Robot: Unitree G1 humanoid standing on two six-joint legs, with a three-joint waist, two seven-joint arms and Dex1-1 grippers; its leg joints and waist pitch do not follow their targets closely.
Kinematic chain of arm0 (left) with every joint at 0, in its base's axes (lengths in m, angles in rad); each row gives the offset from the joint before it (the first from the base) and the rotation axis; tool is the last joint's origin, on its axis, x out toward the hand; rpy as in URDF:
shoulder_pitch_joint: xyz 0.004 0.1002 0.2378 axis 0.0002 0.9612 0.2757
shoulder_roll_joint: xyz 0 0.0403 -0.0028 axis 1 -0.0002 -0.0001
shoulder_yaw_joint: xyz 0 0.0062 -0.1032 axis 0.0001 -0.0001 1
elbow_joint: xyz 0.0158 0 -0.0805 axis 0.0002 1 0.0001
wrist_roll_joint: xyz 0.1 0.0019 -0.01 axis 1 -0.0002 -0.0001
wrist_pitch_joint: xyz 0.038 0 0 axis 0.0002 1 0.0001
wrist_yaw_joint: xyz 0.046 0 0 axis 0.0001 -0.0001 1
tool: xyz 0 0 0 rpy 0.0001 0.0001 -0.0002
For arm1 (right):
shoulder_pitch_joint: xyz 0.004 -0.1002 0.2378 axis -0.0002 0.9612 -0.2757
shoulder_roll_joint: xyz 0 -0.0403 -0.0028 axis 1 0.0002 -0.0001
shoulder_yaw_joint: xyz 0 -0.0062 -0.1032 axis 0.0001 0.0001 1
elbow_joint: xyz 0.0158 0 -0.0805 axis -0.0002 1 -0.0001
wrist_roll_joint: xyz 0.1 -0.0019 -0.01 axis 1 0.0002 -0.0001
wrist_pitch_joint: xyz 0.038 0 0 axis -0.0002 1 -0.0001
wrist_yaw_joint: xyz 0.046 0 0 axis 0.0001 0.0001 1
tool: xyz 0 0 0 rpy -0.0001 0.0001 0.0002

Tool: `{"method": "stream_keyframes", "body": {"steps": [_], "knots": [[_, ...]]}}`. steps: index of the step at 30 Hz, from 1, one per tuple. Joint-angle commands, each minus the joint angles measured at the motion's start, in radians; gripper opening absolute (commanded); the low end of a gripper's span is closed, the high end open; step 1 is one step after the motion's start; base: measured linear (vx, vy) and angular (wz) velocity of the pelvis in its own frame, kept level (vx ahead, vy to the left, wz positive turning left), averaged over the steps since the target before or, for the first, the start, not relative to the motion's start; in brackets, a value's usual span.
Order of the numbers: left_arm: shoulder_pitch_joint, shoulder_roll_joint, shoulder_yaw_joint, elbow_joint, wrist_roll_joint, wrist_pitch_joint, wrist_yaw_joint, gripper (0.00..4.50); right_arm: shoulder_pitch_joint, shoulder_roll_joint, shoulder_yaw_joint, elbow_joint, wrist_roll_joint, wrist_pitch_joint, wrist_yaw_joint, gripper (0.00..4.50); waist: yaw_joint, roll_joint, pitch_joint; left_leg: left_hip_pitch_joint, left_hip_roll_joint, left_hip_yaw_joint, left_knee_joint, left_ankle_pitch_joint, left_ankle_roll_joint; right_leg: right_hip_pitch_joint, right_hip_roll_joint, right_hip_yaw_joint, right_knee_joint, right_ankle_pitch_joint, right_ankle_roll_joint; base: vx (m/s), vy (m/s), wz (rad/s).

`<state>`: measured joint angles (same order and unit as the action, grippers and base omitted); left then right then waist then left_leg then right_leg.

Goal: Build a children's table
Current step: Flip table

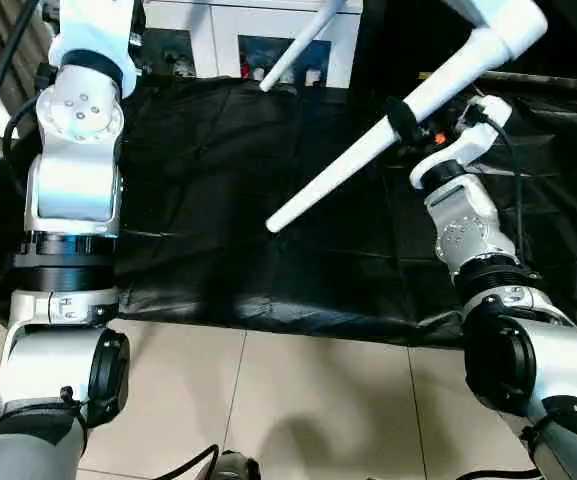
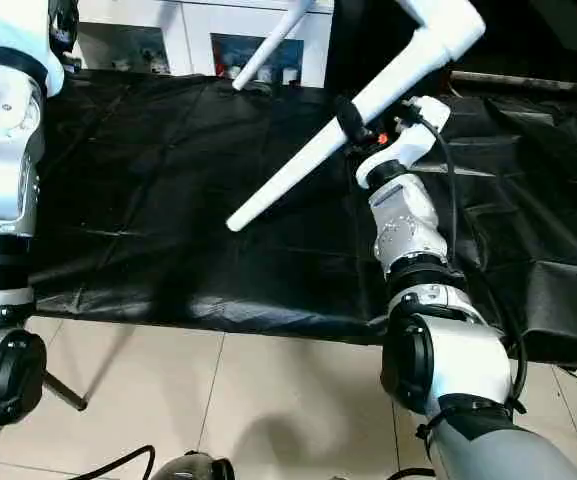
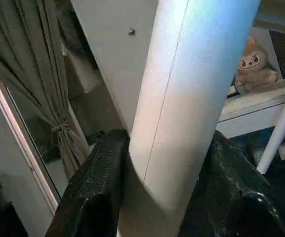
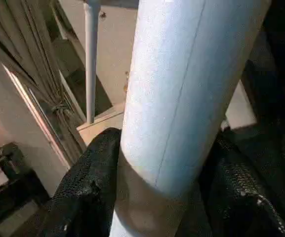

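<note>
Right wrist view, fingers (image 4: 90,187) clamping white leg (image 4: 182,98), black sheet (image 1: 218,200) below

My two head cameras look forward and down over my forearms at the black-draped surface (image 1: 208,250), sharing it from slightly offset positions. Each wrist camera looks along its gripper, very close to a white leg (image 3: 182,98).

Black sheet (image 1: 218,230) over the work surface, tiled floor (image 1: 298,410), drawn curtain (image 3: 43,89), plush toy (image 3: 255,66) on shelf
</note>
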<state>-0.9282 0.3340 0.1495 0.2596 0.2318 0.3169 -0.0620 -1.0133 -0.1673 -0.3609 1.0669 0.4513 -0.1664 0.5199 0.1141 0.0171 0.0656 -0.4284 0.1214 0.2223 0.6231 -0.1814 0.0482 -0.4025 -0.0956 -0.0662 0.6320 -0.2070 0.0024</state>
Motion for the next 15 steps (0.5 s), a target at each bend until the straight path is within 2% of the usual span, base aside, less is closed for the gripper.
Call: {"method": "stream_keyframes", "body": {"steps": [1,4,5,7,8,9,10,12,13,14,15], "knots": [[0.027,-0.032,-0.002,0.024,-0.063,-0.011,-0.033,1.96,0.005,-0.029,0.072,-0.128,-0.092,-0.068,-0.031,1.89,-0.005,-0.019,-0.089,0.050,0.115,-0.057,-0.071,-0.089,0.052,0.029,-0.089,0.047,-0.049,0.006,-0.277,0.000,0.000,0.00],[0.040,-0.039,0.015,0.029,-0.089,-0.031,-0.040,1.95,0.038,-0.042,0.091,-0.200,-0.120,-0.059,-0.054,1.89,-0.002,-0.019,-0.096,0.051,0.112,-0.055,-0.064,-0.021,0.081,0.028,-0.083,0.044,-0.038,0.077,-0.277,0.000,0.000,0.00],[0.063,-0.054,0.034,0.044,-0.120,-0.056,-0.050,1.85,0.095,-0.050,0.105,-0.336,-0.139,-0.023,-0.078,1.89,0.000,-0.017,-0.094,0.050,0.112,-0.055,-0.063,0.002,0.091,0.024,-0.079,0.046,-0.039,0.101,-0.267,0.000,0.000,0.00],[0.071,-0.061,0.042,0.048,-0.131,-0.063,-0.049,1.78,0.114,-0.050,0.109,-0.382,-0.143,-0.009,-0.084,1.88,-0.002,-0.019,-0.096,0.049,0.113,-0.057,-0.062,0.009,0.097,0.025,-0.079,0.045,-0.035,0.124,-0.266,0.000,0.000,0.00],[0.100,-0.053,0.021,0.050,-0.114,-0.079,-0.057,1.74,0.164,-0.047,0.121,-0.502,-0.153,0.020,-0.088,1.86,-0.002,-0.015,-0.096,0.048,0.112,-0.059,-0.062,0.003,0.103,0.027,-0.080,0.045,-0.038,0.125,-0.266,0.000,0.000,0.00],[0.115,-0.054,0.016,0.047,-0.110,-0.081,-0.059,1.72,0.191,-0.043,0.130,-0.563,-0.158,0.039,-0.092,1.85,0.001,-0.013,-0.097,0.051,0.116,-0.059,-0.062,0.003,0.101,0.025,-0.081,0.045,-0.037,0.130,-0.261,0.000,0.000,0.00],[0.131,-0.054,0.010,0.043,-0.108,-0.082,-0.060,1.72,0.223,-0.037,0.144,-0.627,-0.166,0.055,-0.103,1.85,-0.003,-0.018,-0.097,0.053,0.117,-0.061,-0.063,0.020,0.101,0.024,-0.076,0.044,-0.032,0.156,-0.256,0.000,0.000,0.00],[0.154,-0.055,0.008,0.032,-0.109,-0.081,-0.056,1.69,0.274,-0.030,0.168,-0.726,-0.175,0.086,-0.128,1.83,-0.004,-0.019,-0.095,0.057,0.118,-0.060,-0.064,0.032,0.104,0.020,-0.073,0.044,-0.033,0.170,-0.256,0.000,0.000,0.00],[0.157,-0.055,0.008,0.031,-0.110,-0.081,-0.055,1.68,0.282,-0.028,0.172,-0.739,-0.175,0.091,-0.132,1.83,-0.002,-0.021,-0.093,0.056,0.117,-0.058,-0.066,0.008,0.096,0.022,-0.077,0.045,-0.037,0.145,-0.259,0.000,0.000,0.00],[0.181,-0.051,0.012,0.023,-0.108,-0.086,-0.049,1.67,0.346,-0.009,0.204,-0.844,-0.194,0.124,-0.170,1.83,-0.002,-0.019,-0.089,0.056,0.119,-0.058,-0.072,-0.022,0.079,0.021,-0.077,0.047,-0.042,0.111,-0.252,0.000,0.000,0.00],[0.181,-0.051,0.012,0.023,-0.108,-0.086,-0.049,1.67,0.346,-0.009,0.204,-0.844,-0.194,0.124,-0.170,1.83,-0.003,-0.018,-0.088,0.057,0.120,-0.059,-0.075,-0.039,0.068,0.019,-0.076,0.047,-0.043,0.097,-0.245,0.000,0.000,0.00]]}}
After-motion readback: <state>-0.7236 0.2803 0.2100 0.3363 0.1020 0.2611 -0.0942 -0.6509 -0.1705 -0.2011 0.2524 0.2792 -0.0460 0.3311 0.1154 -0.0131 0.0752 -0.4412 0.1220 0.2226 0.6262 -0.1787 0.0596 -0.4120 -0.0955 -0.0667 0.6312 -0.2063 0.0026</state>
